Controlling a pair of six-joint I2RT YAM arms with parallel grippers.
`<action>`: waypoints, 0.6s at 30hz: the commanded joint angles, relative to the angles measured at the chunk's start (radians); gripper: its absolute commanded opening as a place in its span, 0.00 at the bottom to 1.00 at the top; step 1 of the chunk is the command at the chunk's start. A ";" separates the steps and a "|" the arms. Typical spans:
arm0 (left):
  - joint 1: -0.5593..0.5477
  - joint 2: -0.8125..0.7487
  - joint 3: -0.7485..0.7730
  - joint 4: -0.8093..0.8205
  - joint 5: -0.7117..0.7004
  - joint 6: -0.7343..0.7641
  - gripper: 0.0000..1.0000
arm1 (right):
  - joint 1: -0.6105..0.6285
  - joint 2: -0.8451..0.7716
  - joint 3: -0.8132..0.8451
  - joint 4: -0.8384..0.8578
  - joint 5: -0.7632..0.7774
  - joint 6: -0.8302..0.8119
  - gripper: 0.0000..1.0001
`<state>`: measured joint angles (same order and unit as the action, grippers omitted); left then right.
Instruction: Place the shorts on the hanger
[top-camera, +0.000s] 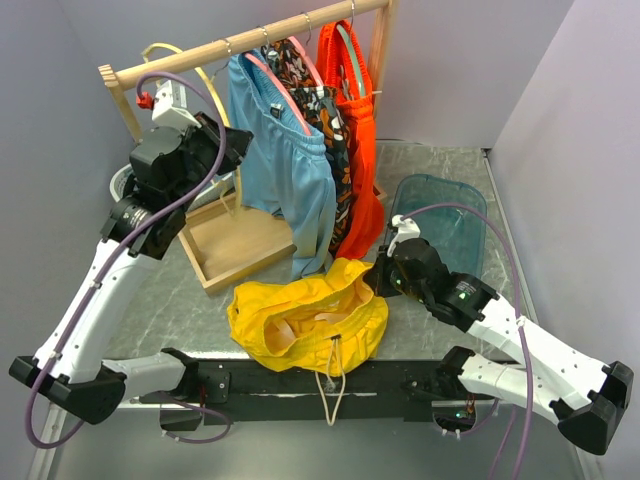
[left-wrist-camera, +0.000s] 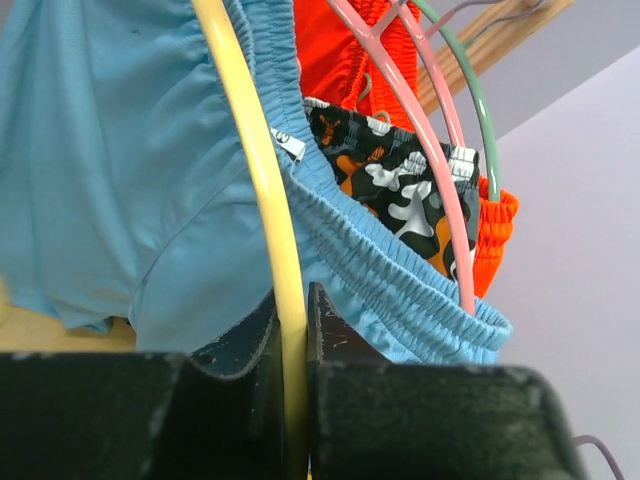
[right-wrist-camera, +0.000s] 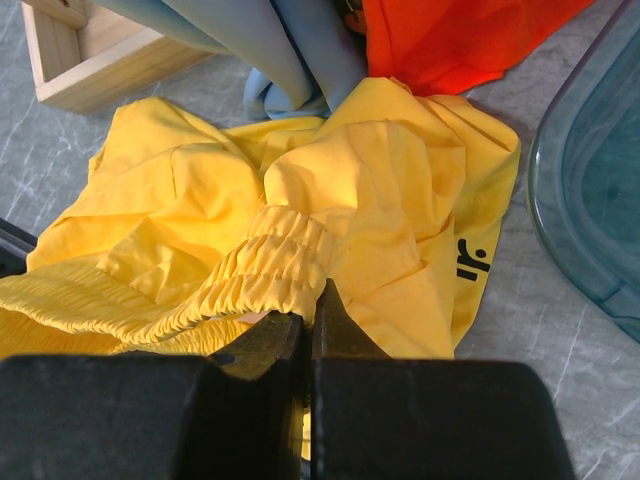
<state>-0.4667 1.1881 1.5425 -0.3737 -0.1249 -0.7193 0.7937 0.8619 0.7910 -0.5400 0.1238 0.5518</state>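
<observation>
- Here, my left gripper (left-wrist-camera: 293, 320) is clenched on the hanger (left-wrist-camera: 262, 170); its pale curved arm runs straight up between my two fingers (left-wrist-camera: 250, 350).
- In the top view my left gripper (top-camera: 232, 148) is raised at the left end of the wooden rail (top-camera: 250, 40), where the hanger (top-camera: 205, 75) hangs.
- Just beside the hanger hang the light blue shorts (left-wrist-camera: 100, 150), their elastic waistband draped over a pink-rimmed hanger (left-wrist-camera: 420, 150).
- Behind those are camouflage-print shorts (left-wrist-camera: 390, 180), then the orange shorts (left-wrist-camera: 340, 50).
- My right gripper (right-wrist-camera: 305, 325) is low over the table (top-camera: 430, 165), pinching the gathered waistband of the shorts (right-wrist-camera: 380, 200).
- The shorts (top-camera: 310, 315) lie crumpled on the table in front of the rack, between my two arms; the hems of the light blue shorts (top-camera: 290, 150) and the orange shorts (top-camera: 355, 130) hang just above them.
- Their white drawstring (top-camera: 333, 385) trails over the near edge, and a small dark label (right-wrist-camera: 472, 262) faces up on the right side.
- My right gripper (top-camera: 385, 275) is at the right edge of the pile.
- A wooden tray (top-camera: 235, 245) sits to the left of the pile, and a tinted plastic bin (top-camera: 440, 215) to its right.
</observation>
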 joint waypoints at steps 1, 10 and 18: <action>0.005 -0.039 0.045 0.058 0.024 0.026 0.02 | -0.007 -0.017 0.016 0.034 -0.003 -0.009 0.00; 0.007 -0.087 0.013 0.093 0.116 0.064 0.01 | -0.005 -0.003 0.019 0.041 0.000 -0.018 0.00; 0.007 -0.114 -0.021 0.124 0.203 0.084 0.01 | -0.007 0.025 0.030 0.052 -0.001 -0.024 0.00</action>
<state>-0.4591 1.0973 1.5185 -0.3504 -0.0021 -0.6868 0.7937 0.8783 0.7910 -0.5350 0.1204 0.5407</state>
